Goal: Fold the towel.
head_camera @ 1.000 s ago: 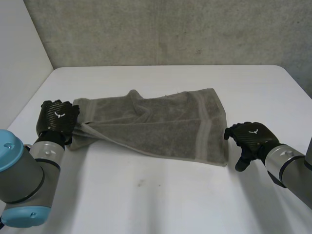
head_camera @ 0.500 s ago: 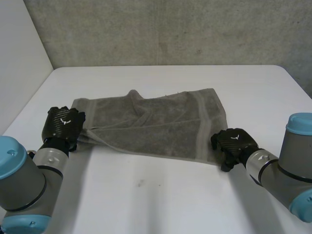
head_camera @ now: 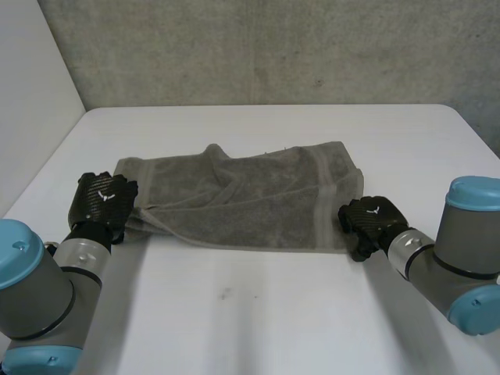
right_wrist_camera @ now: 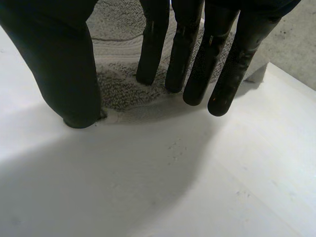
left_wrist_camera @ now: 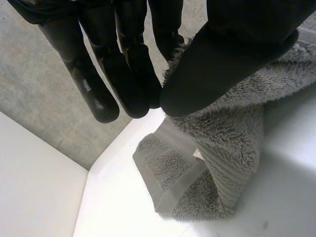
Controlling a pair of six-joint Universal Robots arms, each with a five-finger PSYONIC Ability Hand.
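Note:
A grey towel (head_camera: 250, 199) lies crumpled across the middle of the white table (head_camera: 258, 312), with a fold raised at its far edge. My left hand (head_camera: 101, 203) is at the towel's near left corner. In the left wrist view its thumb (left_wrist_camera: 232, 54) presses against the fingers (left_wrist_camera: 128, 74), with the towel (left_wrist_camera: 222, 163) pinched there. My right hand (head_camera: 369, 223) is at the near right corner. In the right wrist view its fingers (right_wrist_camera: 192, 59) rest nearly straight on the towel (right_wrist_camera: 118, 84), and the thumb (right_wrist_camera: 69, 74) stands apart on the table at the towel's edge.
A concrete wall (head_camera: 273, 47) runs behind the table's far edge and a white panel (head_camera: 31, 94) stands at the left. Bare table stretches in front of the towel, with a small dark speck (head_camera: 225, 294) on it.
My right hand has come in from the right onto the towel's near right corner, its fingers drawing together. The left hand shifted slightly and still holds its corner.

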